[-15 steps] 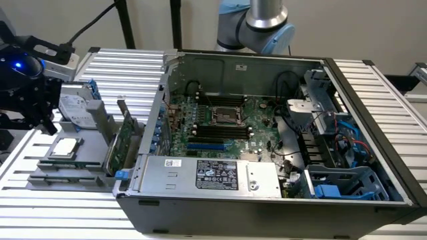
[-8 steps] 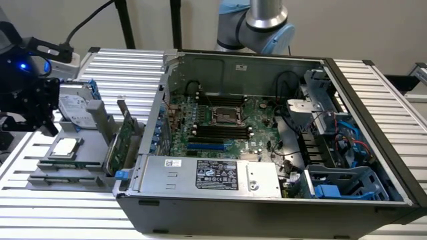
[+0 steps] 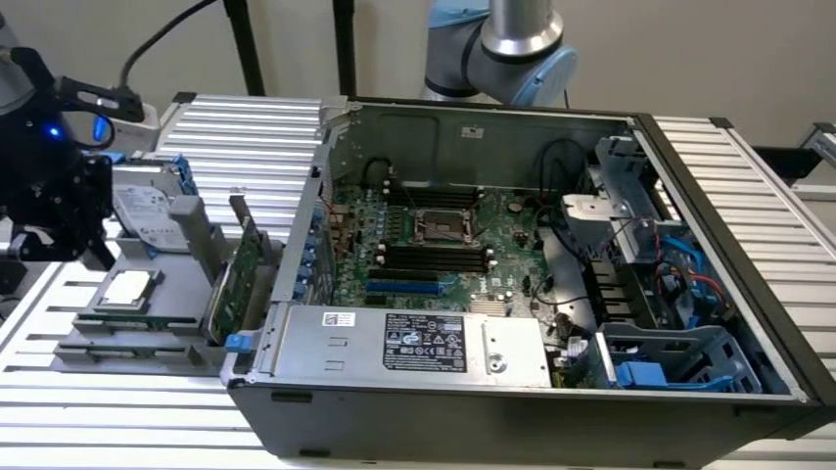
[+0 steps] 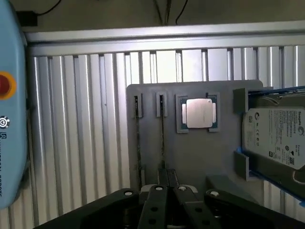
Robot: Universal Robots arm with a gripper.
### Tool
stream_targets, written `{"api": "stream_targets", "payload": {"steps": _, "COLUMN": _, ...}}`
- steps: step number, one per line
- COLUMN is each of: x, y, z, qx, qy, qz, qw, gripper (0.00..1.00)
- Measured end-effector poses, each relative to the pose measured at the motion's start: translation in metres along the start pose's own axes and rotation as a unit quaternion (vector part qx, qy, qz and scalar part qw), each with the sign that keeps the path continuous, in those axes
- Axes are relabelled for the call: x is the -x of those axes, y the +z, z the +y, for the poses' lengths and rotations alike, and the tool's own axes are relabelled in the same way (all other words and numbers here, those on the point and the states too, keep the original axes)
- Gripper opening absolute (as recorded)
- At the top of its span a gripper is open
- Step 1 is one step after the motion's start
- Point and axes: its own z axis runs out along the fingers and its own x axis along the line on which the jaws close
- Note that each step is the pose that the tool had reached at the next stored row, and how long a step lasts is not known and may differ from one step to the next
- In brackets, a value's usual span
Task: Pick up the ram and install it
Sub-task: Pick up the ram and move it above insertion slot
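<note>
In the exterior view, the arm point(image 3: 520, 44) at twelve o'clock and the gripper point(image 3: 92, 245) at nine o'clock were cut by the edges. The hard drive point(image 4: 272, 138) ran off the wrist view's edge.

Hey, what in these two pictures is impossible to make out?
1. Ram, wrist view: edge-on in the gray holder, chips hidden.
2. Hard drive, wrist view: cut off by the picture edge.
3. Power supply label, exterior view: print too small.
4. One holder end, wrist view: covered by the gripper.

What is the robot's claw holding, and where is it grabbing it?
Cannot be told. The gripper is low over the gray tray, at one thin dark strip that may be the ram.
</note>
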Motion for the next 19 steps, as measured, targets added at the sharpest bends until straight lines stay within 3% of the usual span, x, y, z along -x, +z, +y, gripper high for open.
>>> {"api": "stream_targets", "payload": {"steps": 7, "x": -0.011, "y": 0.0054, "z": -0.0002, "qx": 0.0032, "qy": -0.017, "qz": 0.0001, "qw": 0.9999, "gripper": 0.00}}
{"api": "stream_targets", "payload": {"steps": 10, "x": -0.023, "y": 0.0078, "z": 0.0005, "qx": 0.0033, "qy": -0.017, "qz": -0.0011, "qw": 0.9998, "gripper": 0.00}}
{"api": "stream_targets", "payload": {"steps": 13, "x": -0.027, "y": 0.0097, "z": 0.0014, "qx": 0.0021, "qy": -0.018, "qz": -0.0022, "qw": 0.9998, "gripper": 0.00}}
{"api": "stream_targets", "payload": {"steps": 14, "x": -0.027, "y": 0.0102, "z": 0.0014, "qx": 0.0017, "qy": -0.018, "qz": -0.0023, "qw": 0.9998, "gripper": 1.00}}
{"api": "stream_targets", "payload": {"steps": 19, "x": -0.027, "y": 0.0150, "z": 0.0014, "qx": 0.0013, "qy": -0.018, "qz": -0.0025, "qw": 0.9998, "gripper": 1.00}}
